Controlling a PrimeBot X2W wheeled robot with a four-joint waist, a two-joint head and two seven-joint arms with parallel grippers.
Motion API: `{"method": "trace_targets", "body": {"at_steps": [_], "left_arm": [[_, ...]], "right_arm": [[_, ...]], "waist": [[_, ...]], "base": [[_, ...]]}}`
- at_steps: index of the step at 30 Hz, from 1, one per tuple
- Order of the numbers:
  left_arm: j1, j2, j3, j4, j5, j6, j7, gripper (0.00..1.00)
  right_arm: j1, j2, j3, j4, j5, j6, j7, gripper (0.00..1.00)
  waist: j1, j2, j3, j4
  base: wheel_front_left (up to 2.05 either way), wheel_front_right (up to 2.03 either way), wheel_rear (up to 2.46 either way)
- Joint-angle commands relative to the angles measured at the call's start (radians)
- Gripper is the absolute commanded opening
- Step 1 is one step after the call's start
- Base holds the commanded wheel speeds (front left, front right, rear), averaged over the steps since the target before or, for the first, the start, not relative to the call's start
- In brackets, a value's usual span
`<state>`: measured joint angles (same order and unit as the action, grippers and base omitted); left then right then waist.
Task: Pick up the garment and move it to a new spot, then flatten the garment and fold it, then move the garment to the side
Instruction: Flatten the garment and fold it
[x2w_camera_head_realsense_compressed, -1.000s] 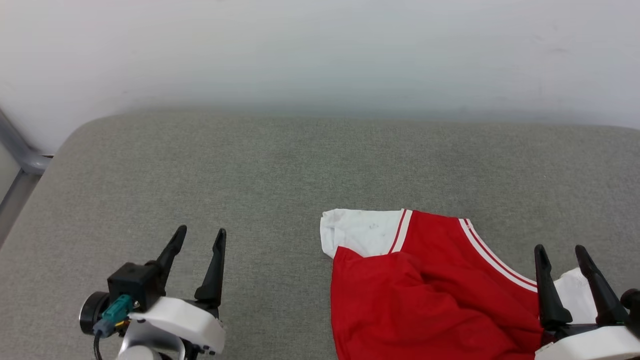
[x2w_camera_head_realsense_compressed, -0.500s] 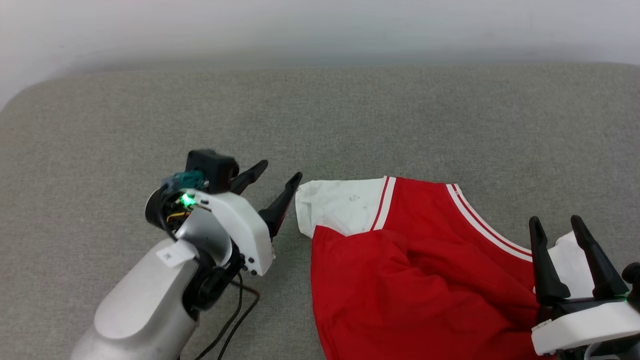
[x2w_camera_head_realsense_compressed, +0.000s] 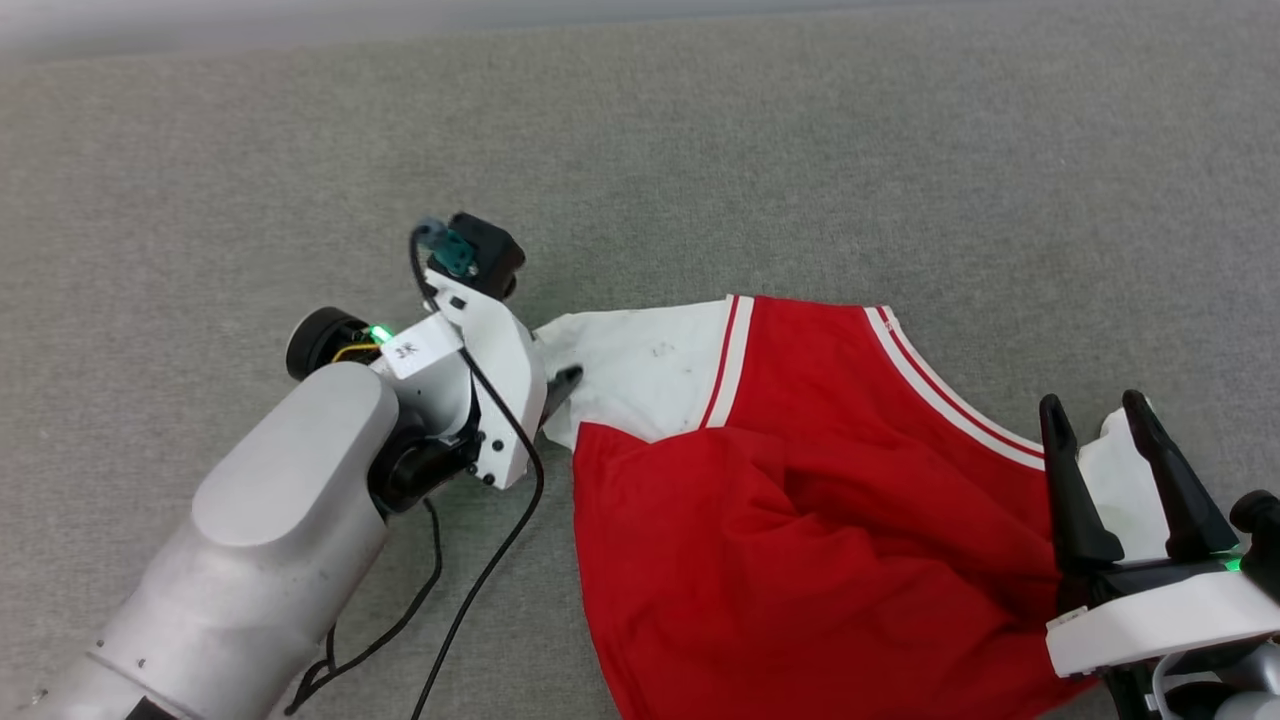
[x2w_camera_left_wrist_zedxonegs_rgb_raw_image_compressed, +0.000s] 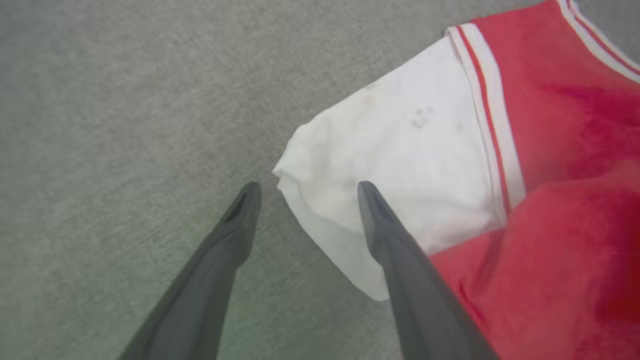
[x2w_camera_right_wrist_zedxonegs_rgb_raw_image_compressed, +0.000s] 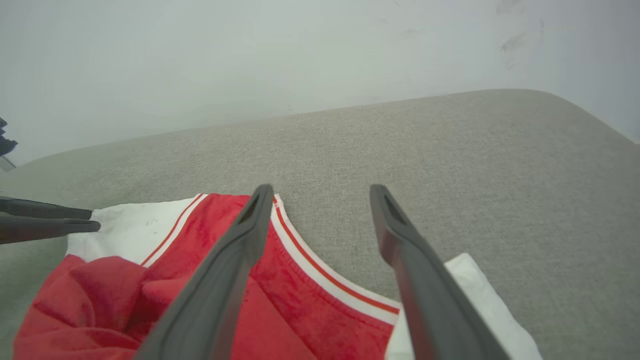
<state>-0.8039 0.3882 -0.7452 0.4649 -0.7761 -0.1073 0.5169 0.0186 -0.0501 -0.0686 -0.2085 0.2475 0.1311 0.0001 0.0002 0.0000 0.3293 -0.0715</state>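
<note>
garment (x2w_camera_head_realsense_compressed: 800, 520): red with white sleeves, rumpled on grey cushion (x2w_camera_head_realsense_compressed: 700, 150), right of centre in head view; red body bunched in folds, cut off by bottom edge.
near sleeve (x2w_camera_head_realsense_compressed: 640, 365): white, faint dark marks, lying flat toward left arm; striped trim (x2w_camera_head_realsense_compressed: 722, 360) where white meets red.
far sleeve (x2w_camera_head_realsense_compressed: 1120, 480): white, partly behind fingers of right gripper (x2w_camera_head_realsense_compressed: 1092, 400).
neckline band (x2w_camera_head_realsense_compressed: 950, 395): white-red stripe curving from garment's upper edge down toward far sleeve.
left wrist view extra: both fingers of left gripper (x2w_camera_left_wrist_zedxonegs_rgb_raw_image_compressed: 307, 186) close up, near sleeve's folded outer corner between the tips.
head view extra: whole pale left forearm, black cable (x2w_camera_head_realsense_compressed: 480, 590) trailing over cushion, green light (x2w_camera_head_realsense_compressed: 379, 332) on wrist; one left fingertip at sleeve edge, the other behind wrist housing.
right wrist view extra: pale wall (x2w_camera_right_wrist_zedxonegs_rgb_raw_image_compressed: 250, 50) past cushion's rounded far edge; left arm's fingers (x2w_camera_right_wrist_zedxonegs_rgb_raw_image_compressed: 50, 229) side-on at near sleeve's outer edge, low over cushion.
left gripper state: spread wide, straddling near sleeve's corner, one finger over white cloth, other over bare cushion; pinching nothing; contact with cloth hard to tell.
right gripper state: spread wide, low at right of head view, one finger over neckline band, other over far sleeve; holding nothing.
</note>
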Motion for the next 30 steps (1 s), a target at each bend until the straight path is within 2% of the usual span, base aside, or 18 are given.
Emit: {"method": "trace_targets", "body": {"at_steps": [1, 6, 7, 8, 9, 12, 16, 23, 30], "left_arm": [[-0.015, -0.002, -0.019, 0.015, -0.005, -0.008, 0.030, 1.00], [-0.023, 0.009, -0.118, 0.056, -0.018, -0.023, 0.151, 1.00], [-0.026, 0.012, -0.126, 0.055, -0.021, -0.024, 0.153, 0.42], [-0.033, 0.015, -0.131, 0.051, -0.020, -0.024, 0.141, 0.16], [-0.037, 0.015, -0.134, 0.049, -0.023, -0.023, 0.130, 0.00], [-0.048, 0.028, -0.149, 0.050, -0.006, -0.024, 0.081, 0.00], [-0.051, 0.047, -0.123, 0.059, 0.003, -0.020, -0.001, 0.00], [-0.014, 0.114, -0.016, 0.041, -0.006, 0.058, -0.198, 0.00], [0.107, 0.211, 0.063, -0.086, -0.040, 0.141, -0.285, 0.00]], "right_arm": [[-0.022, 0.000, 0.001, 0.007, 0.008, -0.001, -0.009, 1.00], [-0.027, 0.000, 0.000, 0.029, 0.023, -0.001, -0.030, 1.00], [-0.029, 0.000, 0.000, 0.034, 0.026, -0.001, -0.033, 1.00], [-0.031, 0.000, -0.001, 0.038, 0.029, -0.001, -0.036, 1.00], [-0.032, 0.000, -0.001, 0.043, 0.035, -0.001, -0.037, 1.00], [-0.033, 0.000, 0.001, 0.058, 0.045, -0.001, -0.044, 1.00], [-0.027, 0.000, -0.008, 0.075, 0.053, -0.001, -0.046, 1.00], [-0.014, 0.000, -0.047, 0.112, 0.063, -0.001, -0.033, 1.00], [-0.026, 0.000, -0.112, 0.165, 0.073, -0.001, 0.007, 1.00]], "waist": [[-0.0002, 0.0000, 0.018, -0.010], [-0.0002, 0.0000, 0.031, -0.015], [-0.0002, 0.0000, 0.031, -0.016], [-0.0002, 0.0000, 0.032, -0.017], [-0.0002, 0.0000, 0.032, -0.017], [-0.0002, 0.0000, 0.025, -0.017], [-0.0002, 0.0000, 0.005, -0.013], [-0.0002, 0.0000, -0.055, 0.016], [-0.0002, 0.0000, -0.111, 0.049]], "base": [[0.00, 0.00, 0.00], [0.00, 0.00, 0.00], [0.00, 0.00, 0.00], [0.00, 0.00, 0.00], [0.00, 0.00, 0.00], [0.00, 0.00, 0.00], [0.00, 0.00, 0.00], [0.00, 0.00, 0.00], [0.00, 0.00, 0.00]]}}
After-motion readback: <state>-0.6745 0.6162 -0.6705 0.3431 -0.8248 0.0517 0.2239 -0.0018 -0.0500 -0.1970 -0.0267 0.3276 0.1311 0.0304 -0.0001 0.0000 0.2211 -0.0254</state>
